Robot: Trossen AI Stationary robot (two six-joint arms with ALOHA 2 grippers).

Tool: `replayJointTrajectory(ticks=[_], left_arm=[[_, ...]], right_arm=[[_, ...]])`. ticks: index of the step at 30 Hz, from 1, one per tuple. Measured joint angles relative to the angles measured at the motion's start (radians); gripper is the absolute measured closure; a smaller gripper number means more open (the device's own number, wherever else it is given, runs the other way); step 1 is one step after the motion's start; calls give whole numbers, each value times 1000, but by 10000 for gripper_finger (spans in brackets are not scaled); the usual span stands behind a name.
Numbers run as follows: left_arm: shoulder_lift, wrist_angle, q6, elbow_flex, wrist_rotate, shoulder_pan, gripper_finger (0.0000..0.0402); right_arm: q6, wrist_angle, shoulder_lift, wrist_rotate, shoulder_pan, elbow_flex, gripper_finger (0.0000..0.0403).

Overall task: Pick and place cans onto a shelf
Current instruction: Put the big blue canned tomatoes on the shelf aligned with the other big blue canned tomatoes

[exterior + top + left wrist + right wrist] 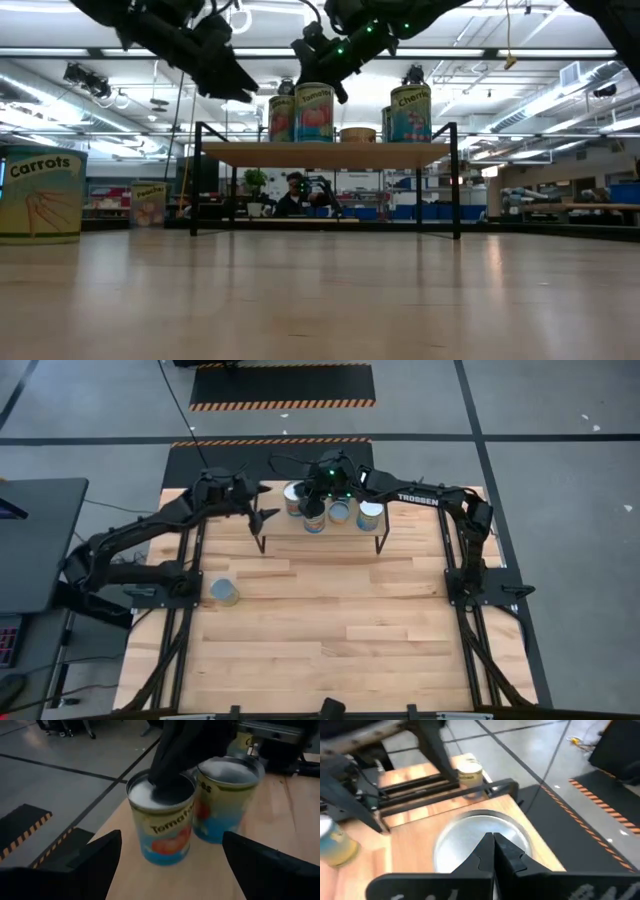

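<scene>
- Behind the bench (pixel 330 620) the low view shows a large workshop hall with ceiling lamps, and a person sits far back, seen under the shelf (pixel 325 154).
- Right gripper (pixel 314 508) hangs over the left part of the shelf with its two fingers pressed together; in the right wrist view the joined fingertips sit just above the silver top of a can (pixel 470 837), and in the left wrist view the dark tips seem to rest on the Tomatoes can (pixel 162 820).
- It holds nothing. I judge the can is already set down and the step is to leave it standing.
- To do this well, the right gripper should lift straight up, not sideways, because a second can (pixel 227 795) stands touching or just beside the Tomatoes can, and any sideways push could knock both.
- Left gripper (pixel 262 512) waits at the left end of the shelf, fingers spread wide and empty, pointing at these two cans.
- Five cans stand on the shelf in the high view, spread over it.
- Two cans are left on the bench, one near the left arm base; the low view shows it as the Carrots can (pixel 40 195).
- A good next reach would be the left arm to this can, well apart from the shelf.
</scene>
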Motion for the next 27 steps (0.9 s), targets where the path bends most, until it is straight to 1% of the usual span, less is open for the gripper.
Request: replayJointTrajectory(ticks=[3,8,13,18,21,23,26,27], left_arm=[[-38,-39,0,0,-1,0,49],[-71,-58,-6,0,-2,0,49],[-74,-86,-7,0,-2,0,49],[-74,-81,-10,0,-2,0,49],[-74,-80,-27,0,-2,0,49],[-74,-82,-27,0,-2,0,49],[-74,-83,-28,0,-2,0,49],[-73,-82,-28,0,-2,0,49]], right_arm=[[-4,-1,0,17,0,0,400],[-23,-4,-1,57,-2,0,400],[-23,-41,-14,58,-12,0,400],[-28,-58,-26,101,-13,0,400],[-33,-56,-34,105,-13,0,400],[-43,-36,-34,67,-9,0,400],[-48,9,-34,-31,4,0,400],[-51,15,-34,-38,9,0,400]])
